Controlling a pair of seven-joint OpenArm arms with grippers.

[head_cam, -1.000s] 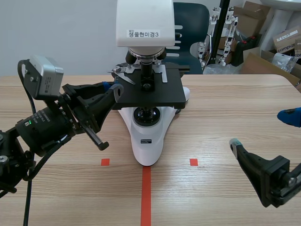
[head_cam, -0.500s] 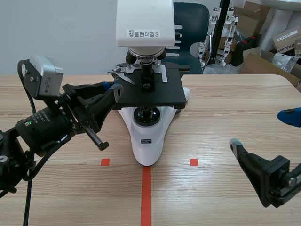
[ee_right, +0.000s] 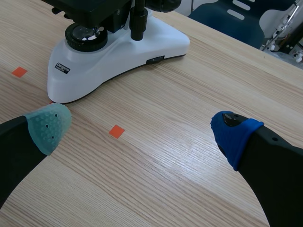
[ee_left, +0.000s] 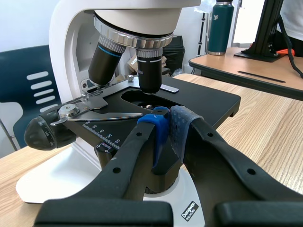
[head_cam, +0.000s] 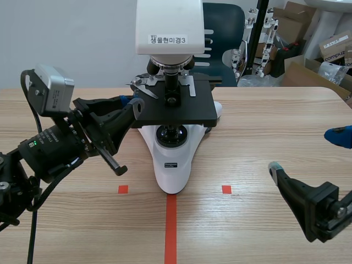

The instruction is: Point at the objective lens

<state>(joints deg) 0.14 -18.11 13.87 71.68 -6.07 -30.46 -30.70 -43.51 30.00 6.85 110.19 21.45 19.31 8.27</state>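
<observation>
A white microscope [head_cam: 169,33] with a black stage [head_cam: 177,111] stands at the table's middle. Its black objective lens [head_cam: 172,72] hangs over the stage; in the left wrist view the objective lens [ee_left: 150,71] points down just above the stage [ee_left: 199,97], with a second objective [ee_left: 105,59] beside it. My left gripper [head_cam: 135,104] is shut, its tips at the stage's left edge. In the left wrist view the left gripper [ee_left: 165,125] aims at the lens, a short way below and in front of it. My right gripper [head_cam: 306,151] stays open, low at the right, away from the microscope base [ee_right: 118,52].
A dark blue chair [head_cam: 223,27] stands behind the table. Cardboard boxes [head_cam: 316,60] and a metal stand sit at the back right. A green bottle [ee_left: 220,21] stands on another table. Bare wood lies around the right gripper [ee_right: 139,127].
</observation>
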